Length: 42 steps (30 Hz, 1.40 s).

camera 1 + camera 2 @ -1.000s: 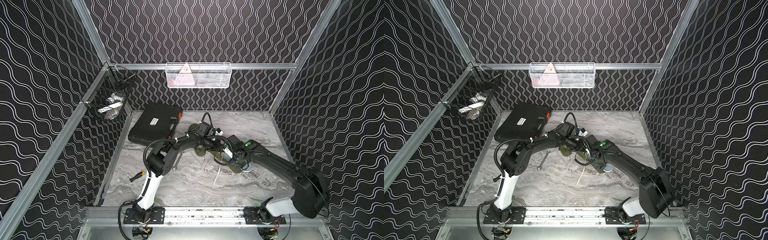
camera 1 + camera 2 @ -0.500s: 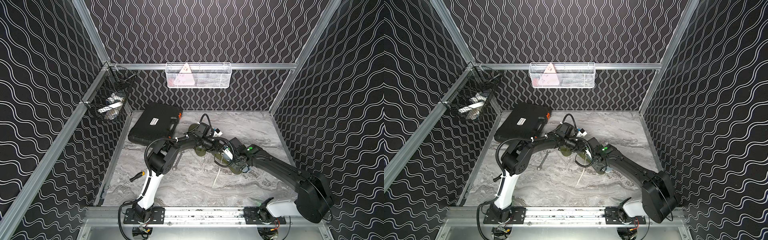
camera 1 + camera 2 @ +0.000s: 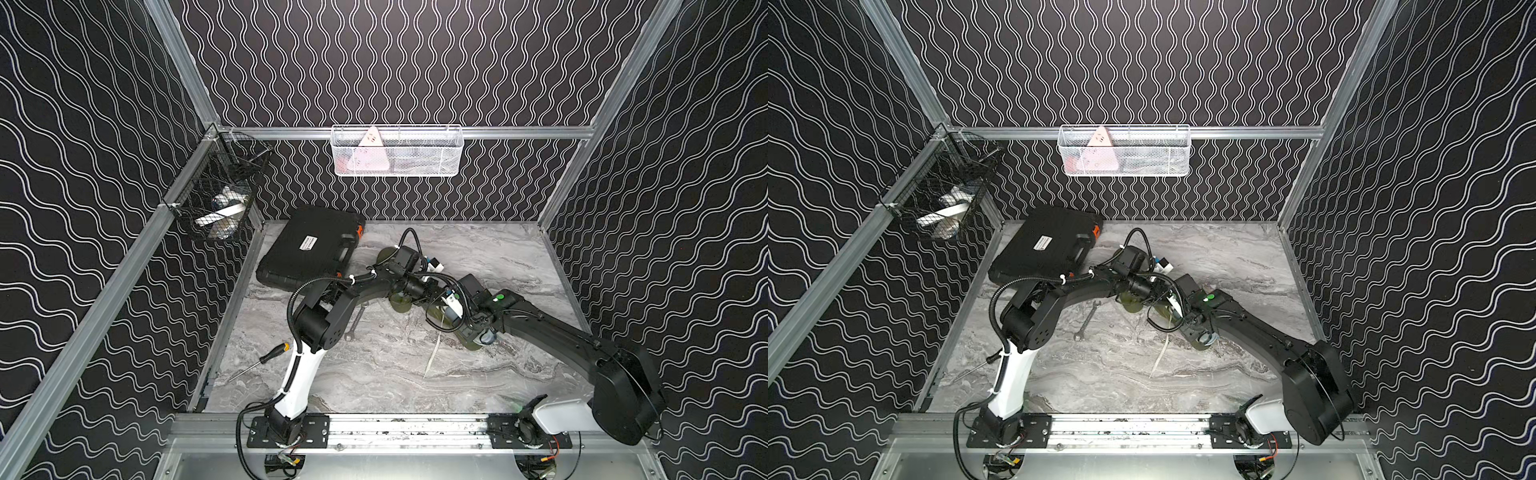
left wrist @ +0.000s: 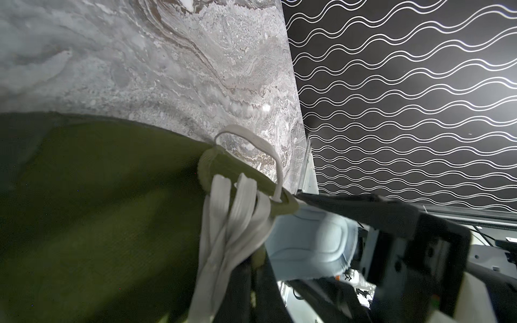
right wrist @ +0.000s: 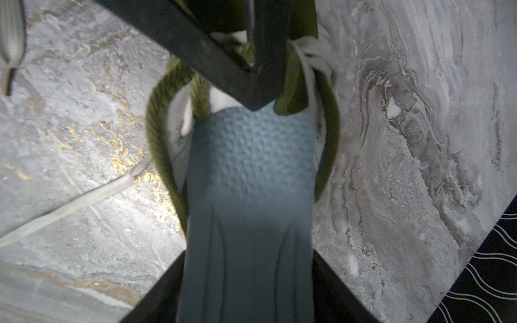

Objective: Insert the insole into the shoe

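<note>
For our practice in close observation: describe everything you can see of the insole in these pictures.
The insole is a thin, flexible blue-grey sheet, foam-like, dimpled toward the front and smooth with lengthwise creases behind. Its front end reaches into the opening of the olive shoe. The rest sticks out, lying between the wide-spread jaws of the right gripper. Whether they press it is unclear. The left gripper, shut on the shoe at its opening, crosses just above the insole's front.

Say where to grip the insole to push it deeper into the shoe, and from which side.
Probably the free end of the insole, outside the shoe, approached from behind the heel collar. Its other end sits in the opening, so a push along its length should feed it in.
</note>
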Tool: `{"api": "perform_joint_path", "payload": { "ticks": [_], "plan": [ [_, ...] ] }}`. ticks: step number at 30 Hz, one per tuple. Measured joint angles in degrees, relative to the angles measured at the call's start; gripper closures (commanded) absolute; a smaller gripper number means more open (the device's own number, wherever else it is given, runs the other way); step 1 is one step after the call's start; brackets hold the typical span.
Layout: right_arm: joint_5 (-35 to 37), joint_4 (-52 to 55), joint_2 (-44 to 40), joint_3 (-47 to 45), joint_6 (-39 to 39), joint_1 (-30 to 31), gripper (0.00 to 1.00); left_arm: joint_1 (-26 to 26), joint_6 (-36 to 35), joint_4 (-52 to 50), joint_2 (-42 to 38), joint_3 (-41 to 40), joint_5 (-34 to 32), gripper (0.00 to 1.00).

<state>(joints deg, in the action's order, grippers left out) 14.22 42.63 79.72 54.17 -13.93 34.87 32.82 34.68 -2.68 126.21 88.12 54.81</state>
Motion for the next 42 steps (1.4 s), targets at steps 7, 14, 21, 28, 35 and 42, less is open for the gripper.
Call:
{"api": "perform_joint_path", "payload": {
  "ticks": [7,14,21,28,35,42],
  "plan": [
    [-1.46,3.87,-0.90,2.21,1.11,-0.11,0.10,-0.04,-0.52,-1.57,-0.68,0.13,-2.29,1.00],
    [-0.98,9.51,1.77,6.62,1.29,-0.55,0.11,-0.28,-1.46,-2.08,-1.25,0.13,-4.20,1.00],
    [-0.52,13.00,2.91,7.21,1.29,-0.81,0.15,-0.98,-1.79,-2.34,-1.20,0.48,-4.50,1.00],
    [0.09,13.62,3.21,6.69,1.05,-1.07,0.30,-2.10,-1.77,-2.23,-1.07,0.48,-4.28,1.00],
    [0.04,13.73,4.35,7.45,1.07,-1.22,0.54,-2.10,-1.73,-1.55,-0.85,0.26,-3.98,1.00],
    [0.09,13.40,6.56,9.05,1.07,-1.22,0.72,-2.10,-1.55,-0.39,-0.87,-0.46,-3.61,1.00]
  ]
}}
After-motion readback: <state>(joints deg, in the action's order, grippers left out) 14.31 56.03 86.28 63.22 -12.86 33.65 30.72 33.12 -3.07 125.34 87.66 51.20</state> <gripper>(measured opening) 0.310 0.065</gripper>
